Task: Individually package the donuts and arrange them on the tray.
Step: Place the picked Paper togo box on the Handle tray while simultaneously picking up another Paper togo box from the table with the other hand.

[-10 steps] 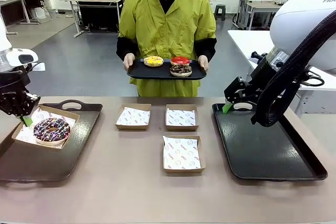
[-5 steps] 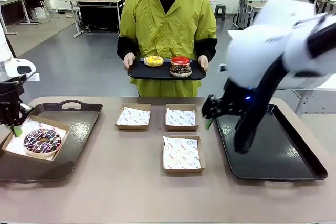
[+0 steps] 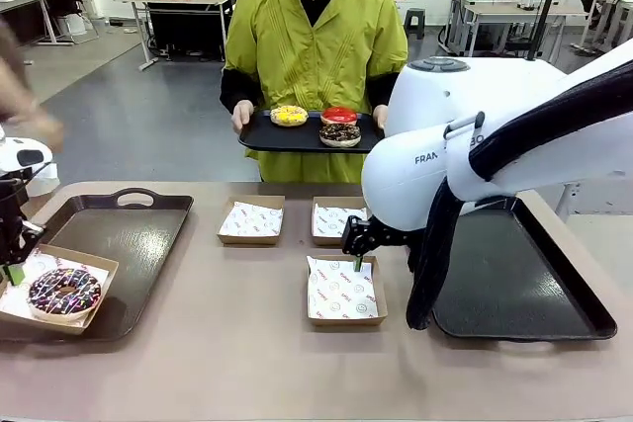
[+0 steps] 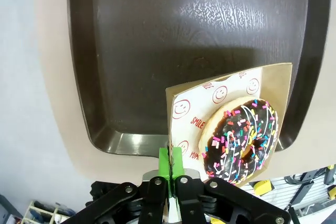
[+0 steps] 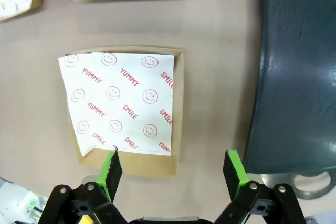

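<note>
1. Sprinkled donut (image 3: pixel 63 290), front view: I see it lying in its donut carton (image 3: pixel 96 266), which hangs above the near left corner of the left tray (image 3: pixel 129 234) and juts out past the tray's left rim.
2. Same view: my left gripper (image 3: pixel 13 272) stands at that carton's left edge, with its green pads pressed together on it.
3. Same view: the person (image 3: pixel 315 37) across the table (image 3: pixel 218 343) holds a small black tray (image 3: pixel 259 135). On it are the yellow donut (image 3: pixel 289 115), the red donut (image 3: pixel 339 113) and, just in front of the red one, the dark donut (image 3: pixel 340 131).
4. Same view: my right gripper (image 3: pixel 357 259) reaches across the middle and hangs over the far edge of the near carton (image 3: pixel 343 295). Two far cartons (image 3: pixel 251 220) lie beyond it, one partly hidden by the arm. The right tray (image 3: pixel 524 294) is beside them.
5. Left wrist view: the left gripper (image 4: pixel 170 160) pinches the donut carton (image 4: pixel 270 74) at one corner, clamping cardboard and printed paper (image 4: pixel 191 111) together. The sprinkled donut (image 4: pixel 240 140) sits in the half of the carton away from the pads. The carton hangs above the rim of the left tray (image 4: pixel 184 35).
6. Right wrist view: the right gripper (image 5: pixel 173 170) has its fingers spread wide. One pad is over the cardboard edge of the near carton (image 5: pixel 178 103), and the other is over bare table just beside the right tray (image 5: pixel 299 77).
</note>
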Controlling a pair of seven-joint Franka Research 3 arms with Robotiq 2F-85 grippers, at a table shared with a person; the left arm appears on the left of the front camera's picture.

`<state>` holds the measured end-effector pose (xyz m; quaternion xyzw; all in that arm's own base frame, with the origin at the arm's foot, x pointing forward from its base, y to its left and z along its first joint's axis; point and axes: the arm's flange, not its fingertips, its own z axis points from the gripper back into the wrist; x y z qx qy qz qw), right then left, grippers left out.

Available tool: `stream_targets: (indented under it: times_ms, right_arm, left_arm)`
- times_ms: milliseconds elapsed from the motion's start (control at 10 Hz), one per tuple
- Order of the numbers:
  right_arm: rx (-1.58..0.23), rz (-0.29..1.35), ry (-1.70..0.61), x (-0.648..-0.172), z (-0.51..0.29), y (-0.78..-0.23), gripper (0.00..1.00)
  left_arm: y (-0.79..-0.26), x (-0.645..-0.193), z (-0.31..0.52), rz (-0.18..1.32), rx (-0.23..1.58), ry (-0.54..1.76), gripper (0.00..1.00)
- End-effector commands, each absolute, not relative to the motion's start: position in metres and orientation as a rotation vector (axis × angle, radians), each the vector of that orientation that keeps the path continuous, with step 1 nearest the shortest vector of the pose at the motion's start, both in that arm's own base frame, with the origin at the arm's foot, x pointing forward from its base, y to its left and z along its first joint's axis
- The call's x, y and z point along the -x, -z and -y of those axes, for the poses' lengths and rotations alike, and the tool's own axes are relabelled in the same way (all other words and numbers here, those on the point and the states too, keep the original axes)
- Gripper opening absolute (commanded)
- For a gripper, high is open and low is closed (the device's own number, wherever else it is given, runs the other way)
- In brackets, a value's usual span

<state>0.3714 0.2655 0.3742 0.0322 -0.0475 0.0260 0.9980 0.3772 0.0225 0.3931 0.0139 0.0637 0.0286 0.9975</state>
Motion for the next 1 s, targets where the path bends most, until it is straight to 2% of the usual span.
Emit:
stream_targets:
  times_ms: [0, 900]
  right_arm:
    - [-0.070, 0.104, -0.020, -0.374, -0.268, -0.364, 1.00]
    - [-0.093, 0.099, -0.039, -0.376, -0.262, -0.330, 1.00]
  left_arm:
    - [-0.386, -0.379, -0.014, -0.110, -0.013, -0.045, 0.01]
    - [-0.374, -0.405, 0.020, -0.057, 0.042, -0.004, 0.01]
